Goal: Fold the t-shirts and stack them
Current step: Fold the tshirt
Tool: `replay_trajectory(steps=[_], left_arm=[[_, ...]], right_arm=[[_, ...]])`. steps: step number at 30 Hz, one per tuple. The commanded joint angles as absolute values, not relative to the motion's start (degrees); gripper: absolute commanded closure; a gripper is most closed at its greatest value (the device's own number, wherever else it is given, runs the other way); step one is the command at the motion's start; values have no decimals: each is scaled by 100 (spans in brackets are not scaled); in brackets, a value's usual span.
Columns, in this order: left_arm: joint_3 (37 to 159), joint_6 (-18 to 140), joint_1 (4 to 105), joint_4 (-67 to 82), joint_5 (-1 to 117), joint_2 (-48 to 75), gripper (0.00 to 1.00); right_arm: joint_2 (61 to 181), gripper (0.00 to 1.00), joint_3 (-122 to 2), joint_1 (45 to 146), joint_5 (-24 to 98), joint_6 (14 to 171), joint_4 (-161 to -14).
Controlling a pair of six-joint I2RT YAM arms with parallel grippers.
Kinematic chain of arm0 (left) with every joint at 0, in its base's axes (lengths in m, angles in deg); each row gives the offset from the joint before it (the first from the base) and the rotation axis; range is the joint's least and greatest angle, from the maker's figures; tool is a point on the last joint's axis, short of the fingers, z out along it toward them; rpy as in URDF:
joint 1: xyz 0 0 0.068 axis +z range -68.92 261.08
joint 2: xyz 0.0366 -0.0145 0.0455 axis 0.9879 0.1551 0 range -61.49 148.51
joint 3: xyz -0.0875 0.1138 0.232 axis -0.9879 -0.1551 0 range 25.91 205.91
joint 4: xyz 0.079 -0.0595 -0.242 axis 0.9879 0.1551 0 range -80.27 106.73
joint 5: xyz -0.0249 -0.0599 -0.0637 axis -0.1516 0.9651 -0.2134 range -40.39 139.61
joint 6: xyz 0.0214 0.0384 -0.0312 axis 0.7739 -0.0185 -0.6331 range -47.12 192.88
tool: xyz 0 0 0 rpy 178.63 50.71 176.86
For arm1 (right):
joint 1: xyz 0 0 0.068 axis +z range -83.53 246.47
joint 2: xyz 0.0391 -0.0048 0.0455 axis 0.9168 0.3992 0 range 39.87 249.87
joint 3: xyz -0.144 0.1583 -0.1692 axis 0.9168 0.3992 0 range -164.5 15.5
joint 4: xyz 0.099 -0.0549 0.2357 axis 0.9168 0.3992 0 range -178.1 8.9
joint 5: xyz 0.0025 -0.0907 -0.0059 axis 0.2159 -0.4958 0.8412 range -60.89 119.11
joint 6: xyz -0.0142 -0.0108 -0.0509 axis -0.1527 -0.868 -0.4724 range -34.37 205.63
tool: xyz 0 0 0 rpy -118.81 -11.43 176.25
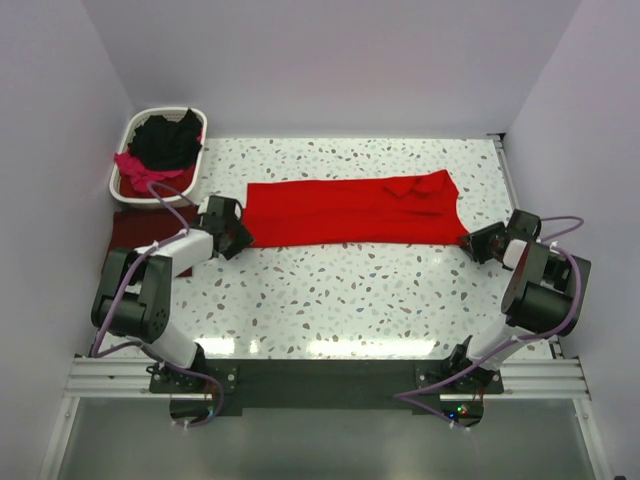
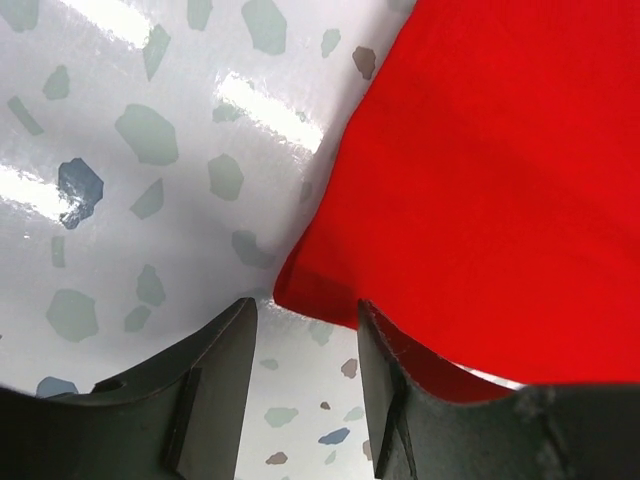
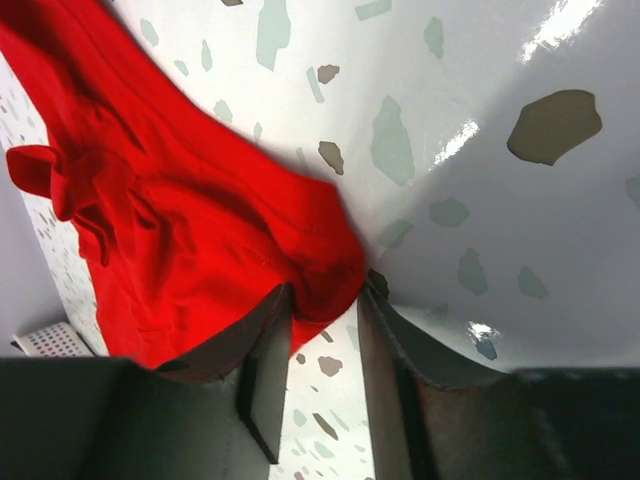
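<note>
Under the left arm (image 1: 180, 247), half-covered maroon t-shirt (image 1: 127, 228)

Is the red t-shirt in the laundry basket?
No, the red t-shirt lies stretched across the table, outside the white laundry basket.

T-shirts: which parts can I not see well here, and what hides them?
Maroon t-shirt: top view, partly covered by the left arm.
Shirts in the basket: bunched, number unclear.
Red t-shirt corner: right wrist view, whether the right hand pinches it is unclear.
</note>
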State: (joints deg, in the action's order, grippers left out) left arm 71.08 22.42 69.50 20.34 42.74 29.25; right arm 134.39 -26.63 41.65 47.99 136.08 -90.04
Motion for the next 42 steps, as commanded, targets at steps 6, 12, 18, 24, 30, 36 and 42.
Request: replay_trajectory(steps=[6,12,18,24,30,36,42], left_arm=[[7205,2155,7018,2203,4082,3475,65],[7328,2242,7070,2379,3960,3598,96],[7207,2383,7141,3266,3424,3160,100],[6251,2296,7150,3846,3124,2132,100],[5265,2050,7158,4032,3413,788,100],[4982,1891,7158,4031,3546,-12,70],[5638,2417,7141,4092,3511,-568,41]], right_arm=[[13559,81,-2704,4168,4546,13292,-8689],[13453,100,-2915,4081,4344,12922,-8231],[13172,100,-2898,3773,4124,12685,-7766],[12724,100,-2793,3729,3896,12219,-6861],[12030,98,-2257,3711,3851,11929,-6507],[11530,74,-2019,3720,3870,11683,-6428],[10729,44,-2308,3781,4089,11507,-6376]])
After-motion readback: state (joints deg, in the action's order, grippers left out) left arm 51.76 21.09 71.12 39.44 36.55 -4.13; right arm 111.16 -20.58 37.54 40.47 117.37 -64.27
